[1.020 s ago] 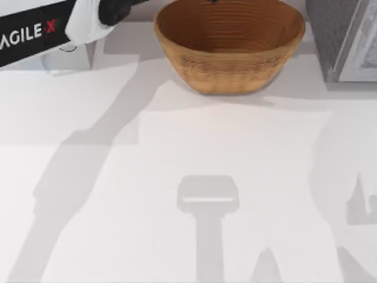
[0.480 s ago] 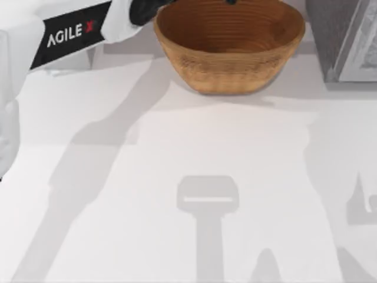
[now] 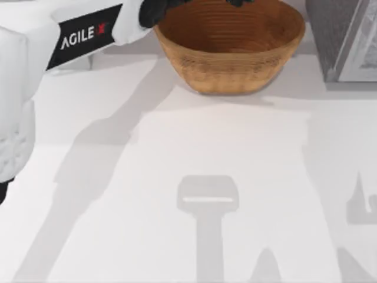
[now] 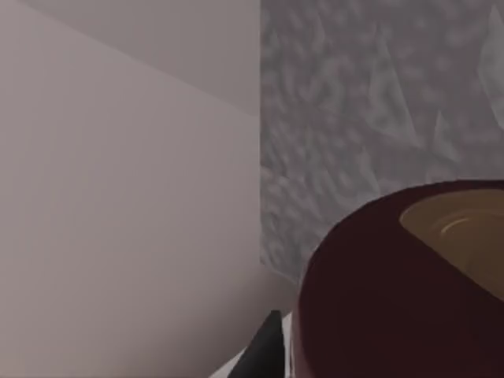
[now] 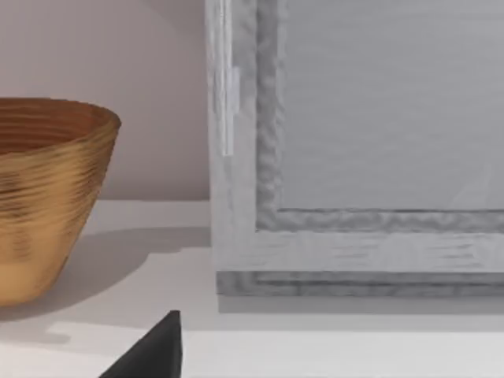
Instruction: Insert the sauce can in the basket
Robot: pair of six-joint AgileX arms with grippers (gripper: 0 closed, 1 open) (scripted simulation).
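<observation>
The sauce can (image 4: 394, 299) sits close up in the left wrist view, showing its dark maroon top, with a dark fingertip (image 4: 264, 350) right beside it. My left gripper (image 3: 238, 2) is at the far edge of the table, over the back rim of the tan wicker basket (image 3: 230, 53), and is shut on the can. The left arm reaches in from the left, its black wrist over the basket's left rim. The basket (image 5: 39, 197) also stands at the side of the right wrist view, with a dark part of my right gripper (image 5: 153, 354) low in front.
A grey textured cabinet (image 3: 347, 41) stands right of the basket at the back right and looms close in the right wrist view (image 5: 354, 157). White tabletop (image 3: 188, 153) stretches in front of the basket, crossed by arm shadows.
My left arm has swung to the right, bringing its gripper a little further right over the basket's back rim. The basket has not moved.
</observation>
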